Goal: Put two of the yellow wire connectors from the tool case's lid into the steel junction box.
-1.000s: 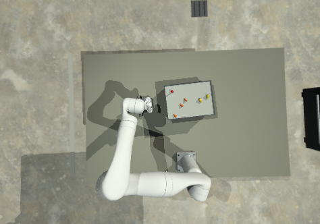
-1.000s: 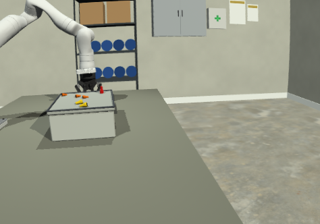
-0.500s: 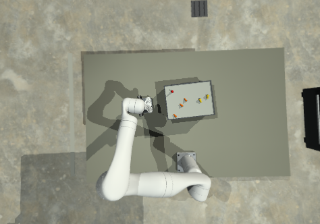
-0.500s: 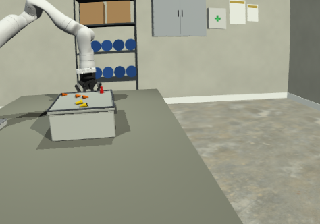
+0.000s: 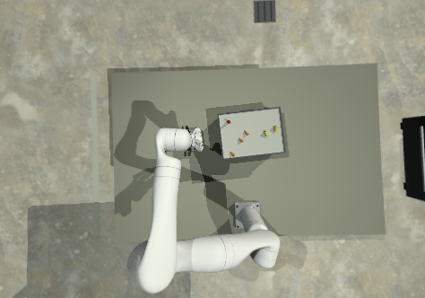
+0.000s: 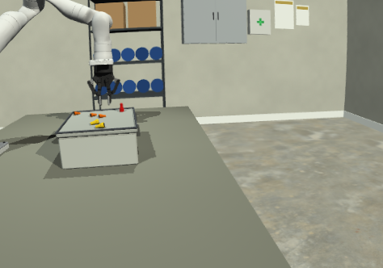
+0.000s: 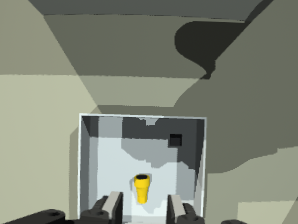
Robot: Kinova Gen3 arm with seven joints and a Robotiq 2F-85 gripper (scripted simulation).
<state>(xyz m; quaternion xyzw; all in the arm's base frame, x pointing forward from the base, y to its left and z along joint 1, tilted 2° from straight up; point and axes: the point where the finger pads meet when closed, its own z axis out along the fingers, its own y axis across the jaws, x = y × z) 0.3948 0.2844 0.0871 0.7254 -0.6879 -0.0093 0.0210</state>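
Observation:
The steel junction box [image 7: 80, 165] is open-topped in the wrist view; the arm hides it in the top view and the tool case hides it in the exterior view. One yellow connector [image 7: 142, 188] lies inside on its floor. My gripper [image 6: 104, 101] [image 7: 144, 209] is partly open and empty, its fingertips above the near part of the box. Two other yellow connectors lie on the case's lid [image 5: 255, 148] [image 6: 121, 123]: one yellow connector [image 5: 265, 133] [image 6: 94, 122] and, closer to the lid's far right edge in the top view, another yellow connector [image 5: 275, 128] [image 6: 100, 125].
The tool case [image 6: 98, 150] stands right of the gripper in the top view. Its lid also bears orange connectors [image 5: 246, 133] [image 6: 77, 113] and a red connector [image 5: 229, 121] [image 6: 121, 107], which stands upright at the corner nearest the gripper. The arm's base [image 5: 239, 209] is at the table's front.

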